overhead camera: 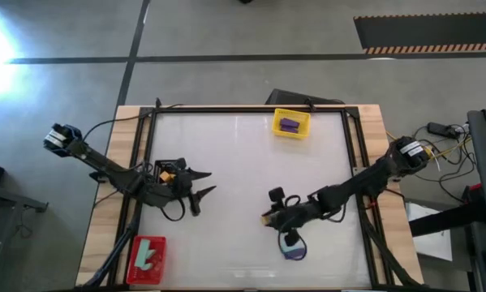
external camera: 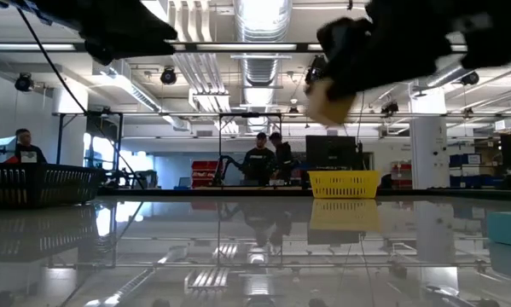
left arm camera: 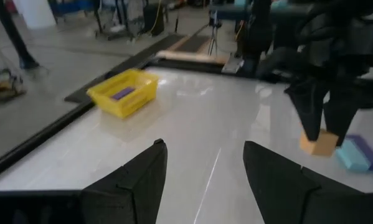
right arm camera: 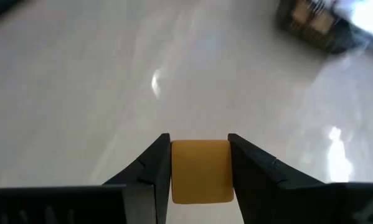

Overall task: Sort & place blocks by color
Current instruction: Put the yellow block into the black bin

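Orange cube (right arm camera: 202, 171) sits pinched between my right gripper's (overhead camera: 268, 217) two fingers, pads flat on opposite faces, lifted off the table (overhead camera: 243, 154). In the high view it hangs at about 5 o'clock from table centre, with a purple bar (left arm camera: 367, 151) and a mint-teal bar (left arm camera: 351, 155) lying together on the surface just beside and below it.

Handling judgement: small, solid, rigid, probably light; smooth faces could slip if the pinch loosens, so a centred face-to-face hold like this one looks right. No fragility concern.

Orientation: being a cube, it has no long axis worth noting; its faces run square to the fingers, top face tilted along with the slanted gripper.

My left gripper (overhead camera: 195, 185) waits at 9 o'clock, fingers spread, holding nothing, near the black tray (overhead camera: 166, 167), which holds an orange piece. Yellow tray (overhead camera: 291, 123) at 1 o'clock holds a purple bar; red tray (overhead camera: 148, 259) at 7 o'clock holds mint-teal pieces.
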Available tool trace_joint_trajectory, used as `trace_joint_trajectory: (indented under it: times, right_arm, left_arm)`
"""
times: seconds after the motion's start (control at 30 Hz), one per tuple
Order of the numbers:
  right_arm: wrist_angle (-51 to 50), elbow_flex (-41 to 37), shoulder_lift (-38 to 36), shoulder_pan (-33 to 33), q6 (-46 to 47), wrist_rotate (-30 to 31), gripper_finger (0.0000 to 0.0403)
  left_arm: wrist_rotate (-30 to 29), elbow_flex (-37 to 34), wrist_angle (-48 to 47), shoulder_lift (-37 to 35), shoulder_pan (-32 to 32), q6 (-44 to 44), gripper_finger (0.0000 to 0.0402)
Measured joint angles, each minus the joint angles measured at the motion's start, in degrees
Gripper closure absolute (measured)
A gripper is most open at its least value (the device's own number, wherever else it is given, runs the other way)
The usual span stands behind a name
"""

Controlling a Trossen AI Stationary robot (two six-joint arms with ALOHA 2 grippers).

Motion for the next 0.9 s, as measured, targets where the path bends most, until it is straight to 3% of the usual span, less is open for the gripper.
trace_joint_trajectory:
  times: [0.3, 0.5, 0.63, 0.9]
  right_arm:
    - [33.5, -5.6, -1.0, -4.5, -12.5, -2.4, 0.0284]
    - [48.8, -5.8, -2.6, -5.3, -19.3, -4.6, 0.0284]
    - [53.6, -5.8, -3.4, -6.3, -18.5, -8.6, 0.0284]
    - [53.8, -6.1, -3.1, -7.5, -18.3, -8.7, 0.0284]
  left_arm:
    - [0.9, 1.7, 26.1, 14.9, -0.1, 12.5, 0.0205]
    - [1.0, 3.4, 33.4, 21.1, -0.1, 14.1, 0.0205]
    - [1.0, 3.5, 37.4, 23.5, -0.1, 14.2, 0.0205]
    - [1.0, 3.5, 38.4, 23.7, -0.2, 13.6, 0.0205]
